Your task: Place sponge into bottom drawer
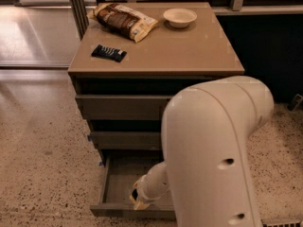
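The bottom drawer (119, 176) is pulled open at the foot of the cabinet, and its grey-brown floor shows on the left. My gripper (138, 198) reaches down inside it near the front wall. It is shut on the sponge (140, 204), of which a pale yellow edge and a dark patch show at the tip, low over the drawer floor. My large white arm (213, 150) fills the right foreground and hides the drawer's right half.
On the cabinet top (189, 51) lie a flat black packet (109, 53), a brown and white snack bag (124, 20) and a white bowl (180, 17). Two upper drawer fronts (120, 107) are closed above the open one. Speckled floor lies to the left.
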